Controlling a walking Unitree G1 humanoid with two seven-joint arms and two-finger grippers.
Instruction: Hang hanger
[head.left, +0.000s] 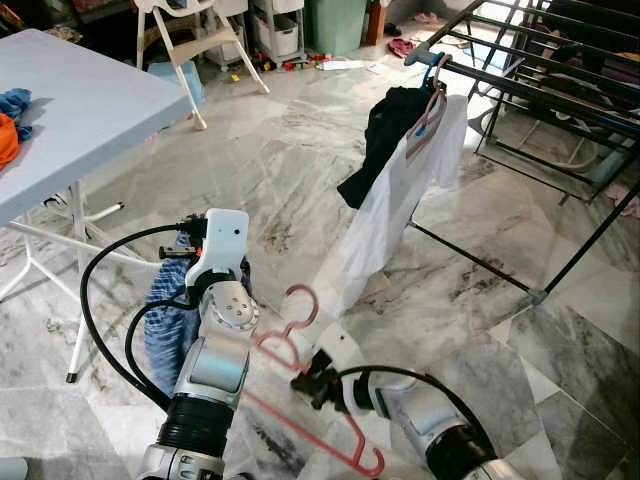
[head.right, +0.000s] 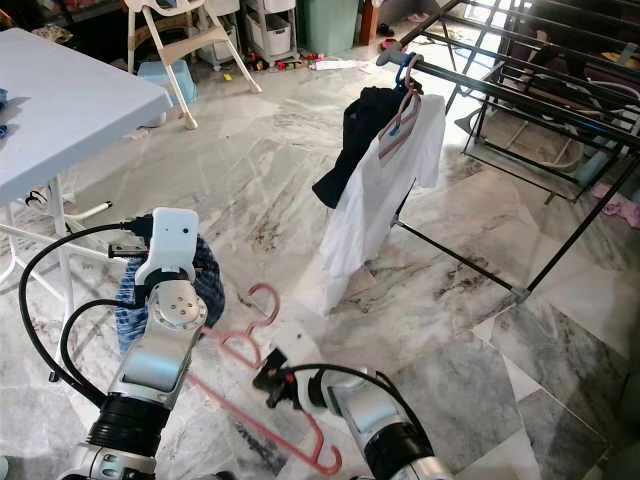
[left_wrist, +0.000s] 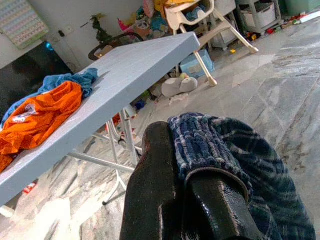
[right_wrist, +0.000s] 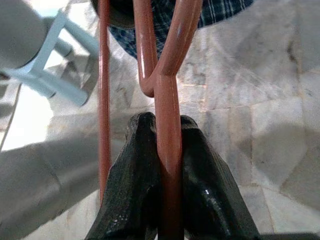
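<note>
- Head views: my right gripper (head.left: 303, 381) clamps the pink hanger (head.left: 300, 400), whose hook curls just above my fingers; the drying rack (head.left: 530, 70) stands well beyond.
- Left wrist: my left gripper (left_wrist: 192, 200) is clamped on a blue plaid cloth (left_wrist: 235, 160).
- Right wrist: fingers (right_wrist: 135, 190) squeeze the hanger's bar.

Grey marble floor (head.left: 300, 170), white folding table (head.left: 90, 110).

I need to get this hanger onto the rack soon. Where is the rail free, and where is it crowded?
The front rail runs bare to the right of the white shirt and black garment, which crowd its left end. The marble floor between table and rack is open. The right end effector grips the pink hanger; the left end effector pinches blue plaid cloth.
</note>
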